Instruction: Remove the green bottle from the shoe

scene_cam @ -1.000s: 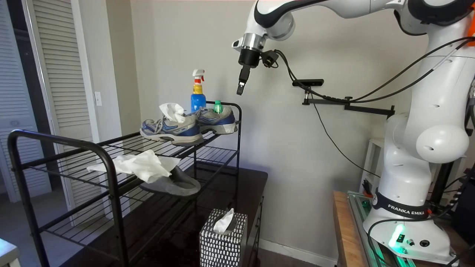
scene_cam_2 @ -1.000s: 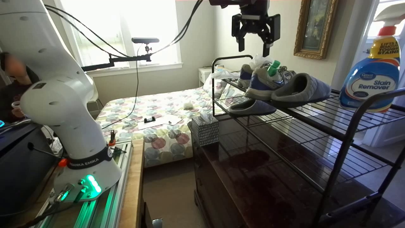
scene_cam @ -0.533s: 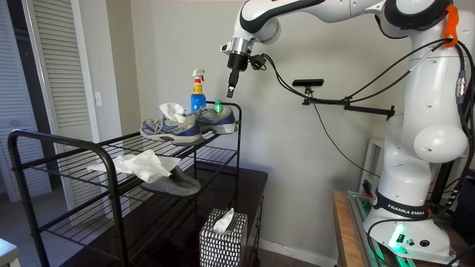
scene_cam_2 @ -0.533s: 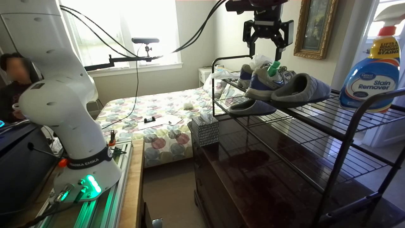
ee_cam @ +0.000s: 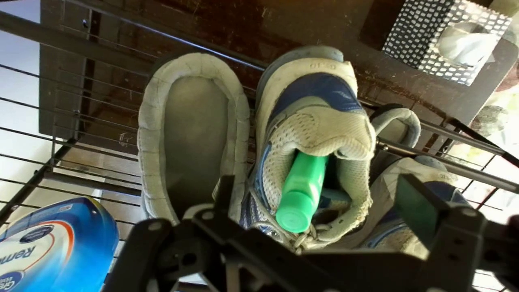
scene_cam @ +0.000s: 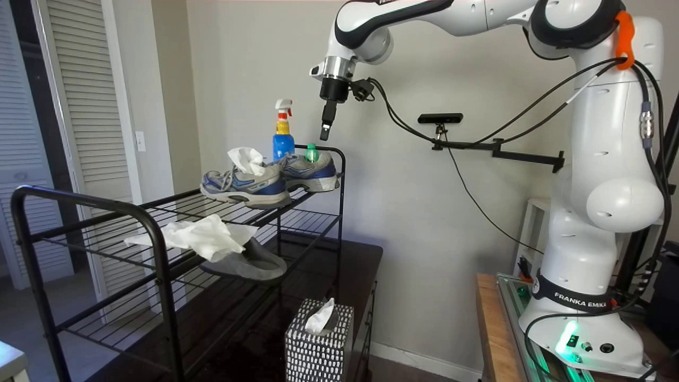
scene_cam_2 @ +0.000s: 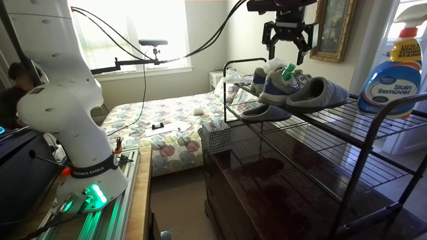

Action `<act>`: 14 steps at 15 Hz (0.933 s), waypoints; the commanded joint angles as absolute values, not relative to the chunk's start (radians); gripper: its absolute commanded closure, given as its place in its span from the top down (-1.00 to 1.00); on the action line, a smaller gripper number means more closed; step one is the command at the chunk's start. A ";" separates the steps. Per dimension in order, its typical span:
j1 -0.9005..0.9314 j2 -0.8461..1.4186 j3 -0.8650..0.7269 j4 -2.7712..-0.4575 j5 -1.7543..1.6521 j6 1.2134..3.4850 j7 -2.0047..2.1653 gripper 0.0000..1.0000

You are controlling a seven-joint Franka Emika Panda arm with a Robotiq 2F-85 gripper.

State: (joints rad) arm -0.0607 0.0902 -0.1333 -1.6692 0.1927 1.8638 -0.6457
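The green bottle (ee_cam: 305,186) stands tilted in the opening of a grey, white and blue sneaker, cap end out. Its lower part is hidden inside the shoe. It also shows in both exterior views (scene_cam: 311,154) (scene_cam_2: 288,72). The shoe (ee_cam: 318,89) sits on the rack's top shelf; it also shows in both exterior views (scene_cam: 318,172) (scene_cam_2: 274,87). My gripper (scene_cam_2: 286,59) is open and empty, pointing down above the shoe, its fingertips a little above the cap and apart from it. In the wrist view the fingers (ee_cam: 314,188) lie on either side of the bottle.
A grey slipper (ee_cam: 194,134) and the matching sneaker (ee_cam: 409,202), stuffed with tissue (scene_cam: 248,160), flank the shoe. A blue spray bottle (scene_cam_2: 390,81) stands on the black wire rack (scene_cam_2: 333,133). Another slipper (scene_cam_2: 265,114) sits lower. A tissue box (scene_cam_2: 217,136) stands on the dresser.
The arm has swung away from its base toward the rack and slightly down, bringing the open gripper over the shoe with the bottle. The bottle and shoes have not moved.
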 commanded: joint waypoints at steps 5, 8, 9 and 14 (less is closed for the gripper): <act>-0.108 0.222 -0.089 -1.514 0.227 1.770 -0.652 1.00; -0.117 0.254 -0.073 -1.476 0.225 1.755 -0.646 1.00; -0.122 0.265 -0.069 -1.463 0.230 1.751 -0.645 1.00; -0.136 0.299 -0.051 -1.417 0.222 1.736 -0.640 0.72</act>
State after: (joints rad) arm -0.1106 0.2593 -0.0738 -1.4856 0.1994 1.7802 -0.6447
